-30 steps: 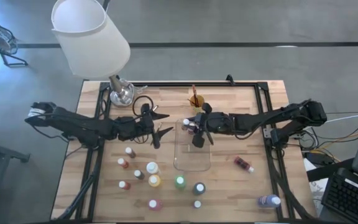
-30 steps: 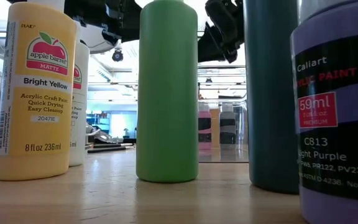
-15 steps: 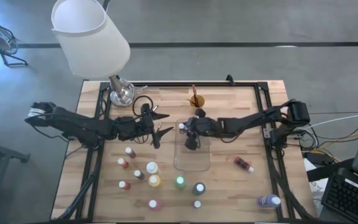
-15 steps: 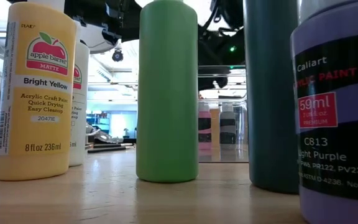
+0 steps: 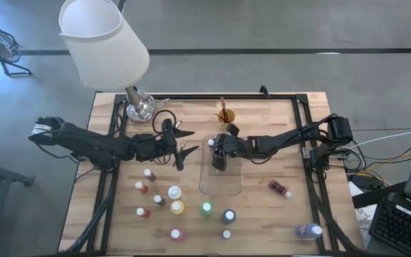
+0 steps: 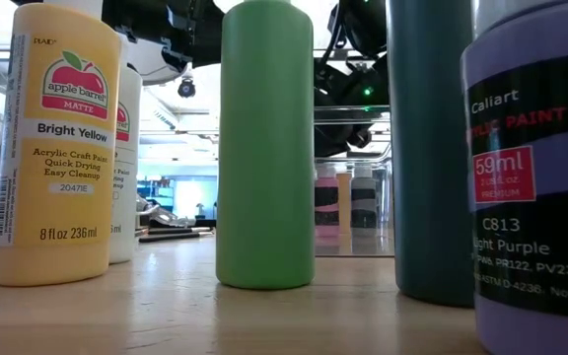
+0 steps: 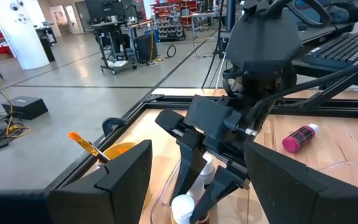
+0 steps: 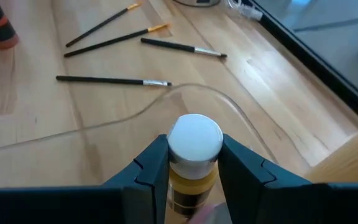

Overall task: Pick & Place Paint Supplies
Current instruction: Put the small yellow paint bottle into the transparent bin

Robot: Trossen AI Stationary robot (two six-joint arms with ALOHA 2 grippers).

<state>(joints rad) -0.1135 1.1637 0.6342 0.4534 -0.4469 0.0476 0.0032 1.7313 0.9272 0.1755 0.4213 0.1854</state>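
My right gripper [image 5: 217,155] is shut on a small ochre paint bottle with a white cap [image 8: 194,142]. It stands over the far left corner of the clear tray [image 5: 221,187]. Two more small bottles [image 6: 325,209] stand beside the ochre one in the tray. My left gripper [image 5: 183,146] hovers open just left of the tray, touching nothing. Several paint bottles [image 5: 177,207] stand upright on the near half of the table. A pink one [image 5: 280,188] lies on its side. Thin brushes [image 8: 112,79] lie flat on the wood. My right gripper pinches the ochre bottle by its neck, just under the white cap [image 8: 194,173], between its two fingers [image 8: 156,165]. The fingers come from above, slanting in from the table's right. The bottle stands upright in the tray, level with its neighbours [image 6: 342,205].
A lamp with a white shade [image 5: 104,43] stands on its metal base [image 5: 140,107] at the far left corner. A small orange cup [image 5: 225,114] holding a brush stands far of the tray. Tall yellow [image 6: 55,148], green [image 6: 266,148] and purple [image 6: 535,177] bottles crowd the near edge.
My right gripper has moved toward the table's left and come down into the tray's far left corner. Its fingers have stayed closed around the ochre bottle's neck. The other bottles in the tray have stayed where they were.
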